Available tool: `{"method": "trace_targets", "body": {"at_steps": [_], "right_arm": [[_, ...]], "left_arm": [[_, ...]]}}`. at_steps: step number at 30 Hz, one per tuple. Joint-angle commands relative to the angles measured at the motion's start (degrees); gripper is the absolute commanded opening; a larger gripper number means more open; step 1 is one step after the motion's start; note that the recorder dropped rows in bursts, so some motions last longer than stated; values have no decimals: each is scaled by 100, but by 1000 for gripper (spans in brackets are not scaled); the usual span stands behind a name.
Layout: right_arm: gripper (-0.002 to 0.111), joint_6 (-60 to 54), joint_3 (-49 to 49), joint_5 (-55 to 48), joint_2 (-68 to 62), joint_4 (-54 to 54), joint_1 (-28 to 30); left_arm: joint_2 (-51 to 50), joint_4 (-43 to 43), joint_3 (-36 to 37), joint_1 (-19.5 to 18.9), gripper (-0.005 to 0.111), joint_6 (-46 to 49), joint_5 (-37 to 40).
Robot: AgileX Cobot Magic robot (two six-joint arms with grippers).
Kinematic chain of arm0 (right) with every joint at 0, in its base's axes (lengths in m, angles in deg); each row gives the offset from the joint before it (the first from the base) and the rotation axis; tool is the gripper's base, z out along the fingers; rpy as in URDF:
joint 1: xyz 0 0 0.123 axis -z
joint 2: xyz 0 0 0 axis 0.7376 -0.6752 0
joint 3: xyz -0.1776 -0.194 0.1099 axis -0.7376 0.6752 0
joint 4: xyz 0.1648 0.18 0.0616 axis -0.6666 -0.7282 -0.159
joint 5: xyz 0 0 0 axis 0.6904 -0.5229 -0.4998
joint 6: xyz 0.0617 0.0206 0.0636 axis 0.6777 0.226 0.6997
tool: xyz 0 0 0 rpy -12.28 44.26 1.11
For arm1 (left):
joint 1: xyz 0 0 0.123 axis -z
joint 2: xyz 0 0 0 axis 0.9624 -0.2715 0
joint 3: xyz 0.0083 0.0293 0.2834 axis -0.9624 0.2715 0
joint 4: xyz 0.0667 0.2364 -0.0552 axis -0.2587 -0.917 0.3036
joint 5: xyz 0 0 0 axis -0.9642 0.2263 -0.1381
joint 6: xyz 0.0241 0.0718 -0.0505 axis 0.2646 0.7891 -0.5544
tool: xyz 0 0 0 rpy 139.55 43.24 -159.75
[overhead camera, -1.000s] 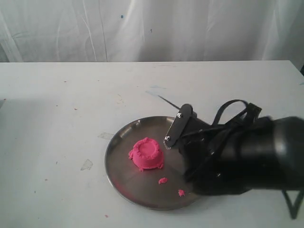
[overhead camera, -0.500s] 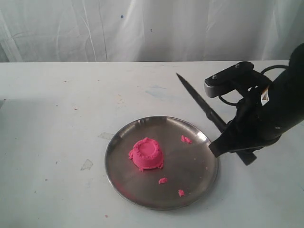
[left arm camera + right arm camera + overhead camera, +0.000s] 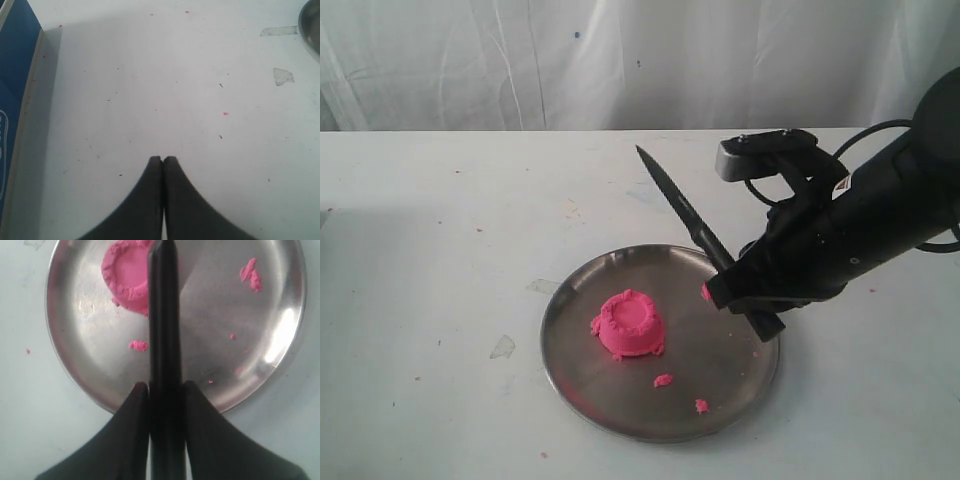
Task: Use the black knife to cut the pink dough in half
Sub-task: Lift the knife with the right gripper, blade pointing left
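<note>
The pink dough (image 3: 628,323) sat as one uncut dome on the steel plate (image 3: 582,288), a little off the plate's centre toward 9 o'clock. Small pink crumbs (image 3: 663,380) lay apart from it toward 5 o'clock. At 3 o'clock of the dough the right gripper (image 3: 745,295) hung over the plate's rim, its fingers clamped on the black knife (image 3: 685,215). The blade slanted up and away toward 11 o'clock, well clear of the dough. Off at the 9 o'clock side of the table (image 3: 440,220), the left gripper (image 3: 162,160) had its jaws pressed together on nothing.

The likeliest fault, in my judgement, was an uneven cut. The blade ran past one edge of the dome in the right wrist view, so a straight descent would have shaved off a sliver. Nothing pinned the plate, so a pressing blade could have pushed the dough or the plate sideways. A slim handle could also have twisted in the grip.

The handle was partly hidden between the fingers, its end sticking out past them. The blade covered part of the dough in the right wrist view. Which way the cutting edge faced, and how high it stood, could not be made out.
</note>
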Motion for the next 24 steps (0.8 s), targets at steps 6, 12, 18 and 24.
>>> {"method": "trace_targets", "body": {"at_steps": [6, 12, 18, 24], "right_arm": [[0, 132, -38, 23, 2, -46, 33], [0, 132, -38, -179, 2, -46, 33], [0, 132, -38, -102, 2, -122, 33], [0, 132, -38, -102, 2, -266, 33]], "left_arm": [[22, 38, 20, 12, 0, -4, 84], [22, -167, 20, 12, 0, 266, 14], [22, 737, 20, 12, 0, -296, -2502], [22, 803, 20, 12, 0, -2208, -6170]]}}
